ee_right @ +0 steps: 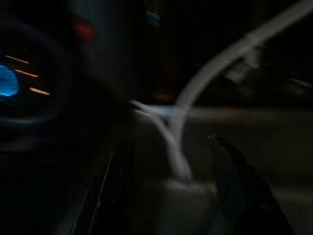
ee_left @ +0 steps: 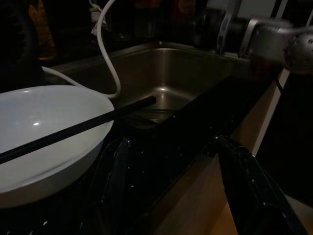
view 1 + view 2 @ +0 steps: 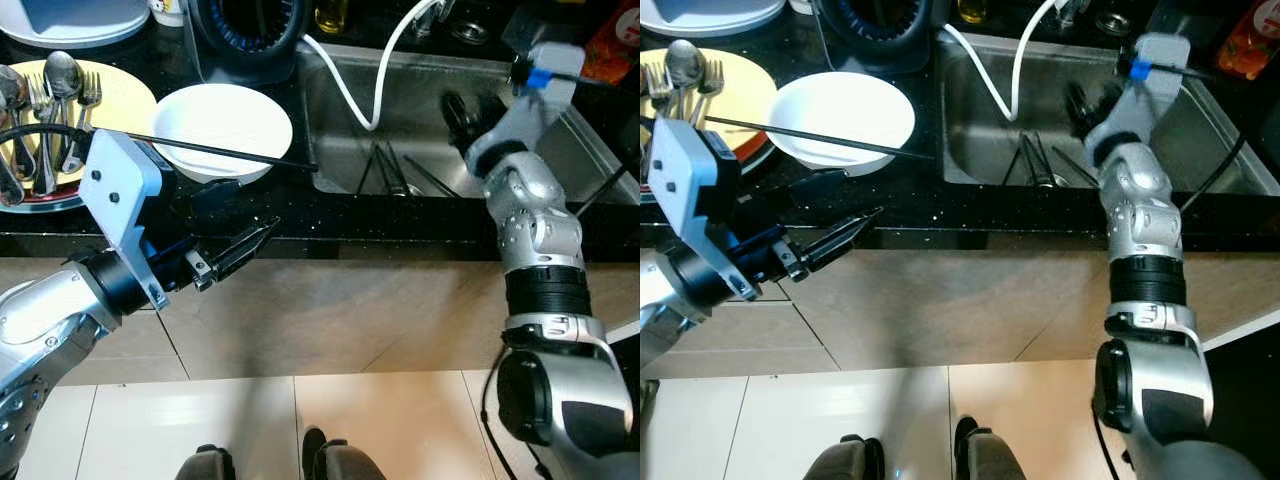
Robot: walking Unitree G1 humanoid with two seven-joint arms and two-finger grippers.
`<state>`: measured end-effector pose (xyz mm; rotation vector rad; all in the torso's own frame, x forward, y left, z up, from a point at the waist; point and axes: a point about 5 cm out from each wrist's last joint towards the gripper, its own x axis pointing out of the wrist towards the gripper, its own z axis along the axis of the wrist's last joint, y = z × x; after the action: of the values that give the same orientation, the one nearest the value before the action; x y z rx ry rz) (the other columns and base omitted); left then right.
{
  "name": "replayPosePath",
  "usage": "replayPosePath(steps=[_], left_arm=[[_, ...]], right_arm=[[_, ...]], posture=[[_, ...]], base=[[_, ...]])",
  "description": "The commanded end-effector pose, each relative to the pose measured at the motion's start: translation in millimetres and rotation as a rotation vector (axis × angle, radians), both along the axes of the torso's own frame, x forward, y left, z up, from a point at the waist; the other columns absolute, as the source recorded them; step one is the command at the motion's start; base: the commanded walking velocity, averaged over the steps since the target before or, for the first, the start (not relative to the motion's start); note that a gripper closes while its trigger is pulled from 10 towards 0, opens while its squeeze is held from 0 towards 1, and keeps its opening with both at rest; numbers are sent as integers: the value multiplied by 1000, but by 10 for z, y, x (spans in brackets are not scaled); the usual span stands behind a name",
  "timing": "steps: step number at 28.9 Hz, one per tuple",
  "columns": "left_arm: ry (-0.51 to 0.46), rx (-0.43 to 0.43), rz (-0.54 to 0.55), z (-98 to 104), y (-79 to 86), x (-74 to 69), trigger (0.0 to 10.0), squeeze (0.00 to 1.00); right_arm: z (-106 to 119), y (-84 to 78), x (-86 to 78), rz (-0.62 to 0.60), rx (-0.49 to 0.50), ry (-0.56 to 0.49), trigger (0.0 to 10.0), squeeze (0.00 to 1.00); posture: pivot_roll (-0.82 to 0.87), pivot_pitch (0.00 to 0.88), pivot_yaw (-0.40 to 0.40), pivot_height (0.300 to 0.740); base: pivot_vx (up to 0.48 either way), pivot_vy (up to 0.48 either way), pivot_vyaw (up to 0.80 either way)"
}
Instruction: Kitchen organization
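Left gripper (image 3: 245, 243) sat low at the front edge of the black countertop (image 3: 400, 225), fingers spread apart and holding nothing; in the left wrist view the two black fingers (image 2: 244, 186) framed the counter edge with a clear gap between them. Just beyond the gripper stood a white bowl (image 3: 220, 130) on the counter, empty inside. A single black chopstick (image 3: 225, 152) lay across the bowl's rim, its tip reaching out past the bowl to the lip of the steel sink (image 3: 560, 150).

Right gripper (image 3: 458, 115) was extended over the sink basin, fingers apart, nothing between them; the right wrist view was dark and blurred, one finger (image 1: 239, 181) just discernible.

More dark utensils (image 3: 390, 172) lay on the sink floor, type not resolvable. A white hose (image 3: 365, 85) curved down into the basin. To the left of the bowl, a yellow plate (image 3: 120, 100) carried spoons and forks (image 3: 50, 110). Tiled floor (image 3: 380, 420) lay below.
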<state>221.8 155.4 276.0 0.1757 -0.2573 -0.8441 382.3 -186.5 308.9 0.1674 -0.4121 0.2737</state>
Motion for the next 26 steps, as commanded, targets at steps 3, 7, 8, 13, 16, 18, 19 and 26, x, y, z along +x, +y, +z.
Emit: replayPosePath(steps=[3, 7, 8, 13, 16, 18, 19, 26], left_arm=[[18, -14, -16, -57, -33, -14, 10000, 0], [27, -11, -9, -77, -24, -16, 10000, 0], [27, -11, -9, -77, -24, -16, 10000, 0], [36, -11, -3, -109, -20, -29, 10000, 0], [38, -13, 0, -117, -21, -38, 10000, 0], [41, -12, 3, -130, -22, -47, 10000, 0], [43, -12, 5, -136, -21, -50, 10000, 0], [54, -12, 9, -163, -16, -56, 10000, 0]], right_arm=[[97, 164, -120, 198, -20, -86, 10000, 0], [151, 390, -143, 304, -106, -132, 10000, 0], [151, 390, -143, 304, -106, -132, 10000, 0], [232, 617, -154, 412, -165, -167, 10000, 0], [265, 706, -160, 461, -197, -180, 10000, 0], [278, 789, -166, 503, -229, -187, 10000, 0], [272, 847, -169, 530, -255, -184, 10000, 0], [199, 1064, -223, 694, -462, -163, 10000, 0]], posture=[[159, 171, -99, 740], [167, 167, -103, 740], [167, 167, -103, 740], [181, 165, -114, 740], [188, 164, -119, 740], [194, 163, -122, 740], [194, 163, -122, 740], [195, 168, -125, 740]], base=[[0, 0, 0], [0, 0, 600], [0, 0, 800], [0, 0, 800], [0, 0, 800], [0, 0, 753], [0, 0, 0], [0, 0, 0]])
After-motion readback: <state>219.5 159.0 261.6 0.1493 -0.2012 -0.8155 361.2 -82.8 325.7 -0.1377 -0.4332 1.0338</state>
